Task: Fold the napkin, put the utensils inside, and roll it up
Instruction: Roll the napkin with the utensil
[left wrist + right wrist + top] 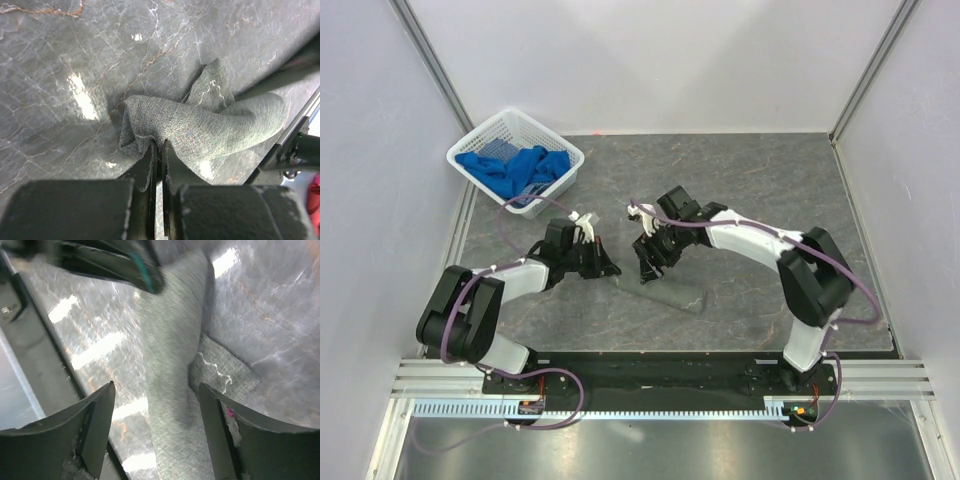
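1. The napkin (670, 294) is lying as a loose, half-made roll on the counter (770, 190), just below the middle of the overhead view. Both arms are reaching down over its left end.
2. The left pincer (160, 150) is sitting closed, nipping a fold of the cloth at the bottom centre of its own view. The right pincer (156, 390) is standing open, its fingers straddling the roll and, as far as I can tell, not touching it.
3. By my judgement the rolling is under way but not finished. A flap (212, 85) with the lighter hem is sticking out sideways from the roll, in the upper middle of the left wrist view.
4. To do this well, the left pincer should be gripping firmly as an anchor while the right one is closing low on the body of the roll. The right one should then be turning the roll over the flap so that the hem is going underneath. Slow, even motion matters, because soft cloth like this is likely to be slackening once released.
5. The fork is not showing in any view, and I cannot tell whether it is lying inside the roll.
6. The roll is running off the bottom of the right wrist view. Overhead, the cloth is blending into the grey counter, and the pincers are covering its left end.
7. The basket (563, 152) of blue cloths (515, 168) is sitting in the upper left of the overhead view, well apart from the work.
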Robot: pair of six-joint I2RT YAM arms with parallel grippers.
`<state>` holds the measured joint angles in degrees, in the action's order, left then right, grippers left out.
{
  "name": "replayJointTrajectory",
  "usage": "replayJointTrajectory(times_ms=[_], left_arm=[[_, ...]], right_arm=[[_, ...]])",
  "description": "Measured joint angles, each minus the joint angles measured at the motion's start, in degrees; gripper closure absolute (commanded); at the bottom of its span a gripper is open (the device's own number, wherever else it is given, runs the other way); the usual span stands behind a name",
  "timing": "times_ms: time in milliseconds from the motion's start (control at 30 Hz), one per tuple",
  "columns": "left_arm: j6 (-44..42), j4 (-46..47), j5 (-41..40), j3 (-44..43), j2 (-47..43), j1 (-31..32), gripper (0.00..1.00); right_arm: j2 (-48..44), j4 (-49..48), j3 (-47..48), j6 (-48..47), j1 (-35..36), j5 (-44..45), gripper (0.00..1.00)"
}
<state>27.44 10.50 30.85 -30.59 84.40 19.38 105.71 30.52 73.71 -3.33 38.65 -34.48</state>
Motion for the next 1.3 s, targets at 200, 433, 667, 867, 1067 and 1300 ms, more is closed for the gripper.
replayJointTrajectory(times_ms=[200, 433, 667, 867, 1067, 1300], left_arm=[[1.49, -5.84, -0.17, -4.02, 2.03, 0.00, 0.98], [2.73, -8.55, 0.68, -5.79, 3.30, 0.00, 0.98], [2.75, -9.14, 1.14, -6.10, 3.30, -0.02, 0.98], [2.69, -9.16, 1.75, -6.38, 3.30, -0.02, 0.93], [1.79, -9.35, 2.05, -6.58, 2.19, -0.07, 0.43], [0.79, -10.01, -2.78, -5.40, -9.07, -0.02, 0.35]], right_arm=[[-8.79, -7.67, -7.74, -2.89, 8.94, 16.00, 0.22], [-9.03, -13.14, -13.88, -6.82, 17.09, 29.03, 0.25], [-5.77, -14.97, -13.53, -7.67, 16.83, 33.42, 0.30], [-2.54, -14.73, -11.67, -7.63, 15.80, 34.34, 0.38], [-0.55, -11.82, -8.57, -7.41, 11.43, 26.62, 0.51], [2.62, -7.34, -4.48, -6.32, 5.20, 12.22, 0.55]])
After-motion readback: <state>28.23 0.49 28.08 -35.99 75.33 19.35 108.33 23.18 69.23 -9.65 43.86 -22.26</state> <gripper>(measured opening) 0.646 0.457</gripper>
